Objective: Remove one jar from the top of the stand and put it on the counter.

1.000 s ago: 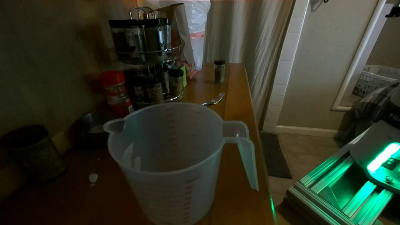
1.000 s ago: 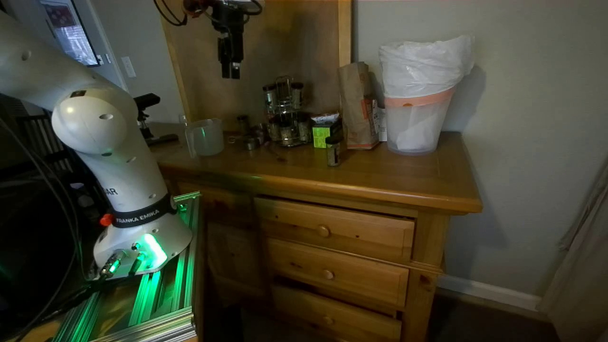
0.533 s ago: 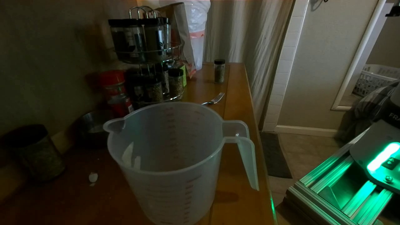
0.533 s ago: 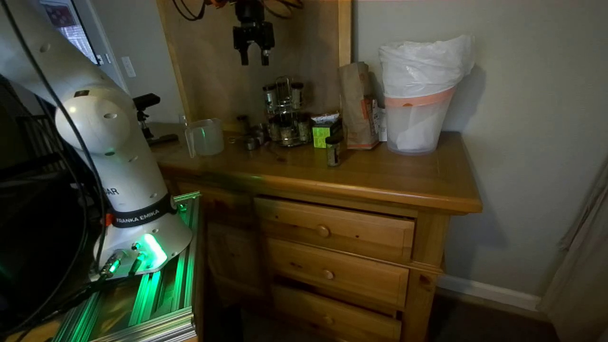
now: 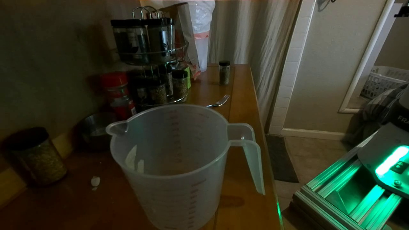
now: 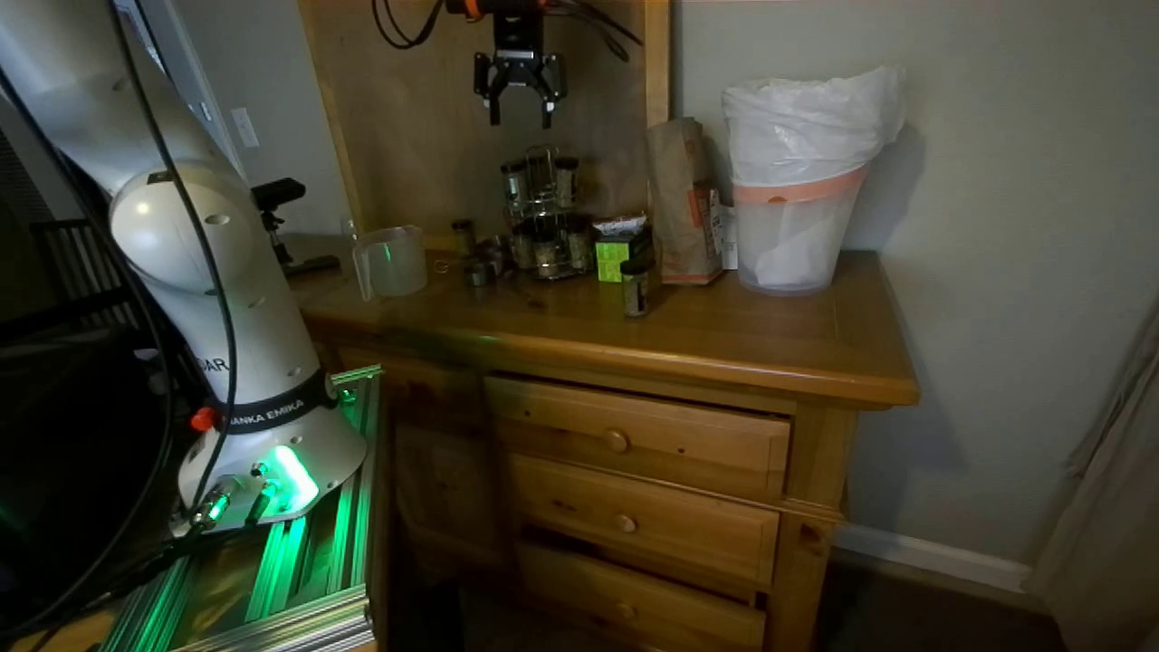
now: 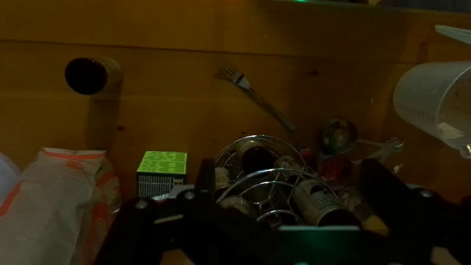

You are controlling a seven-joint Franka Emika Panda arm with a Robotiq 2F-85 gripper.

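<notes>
Gripper [image 6: 521,119] hung above the stand [image 6: 543,210], upper-tier jars [image 6: 566,185] beneath it.
From the gripper, those jars lay downward, near upright, long axes running up toward it. It was spread wide, holding nothing, touching nothing that I could see. Stand sat on the counter [image 6: 715,330]; apart from it, nearer the front edge, a loose jar [image 6: 636,292] stood upright. Which upper jar was meant: unclear.
</notes>
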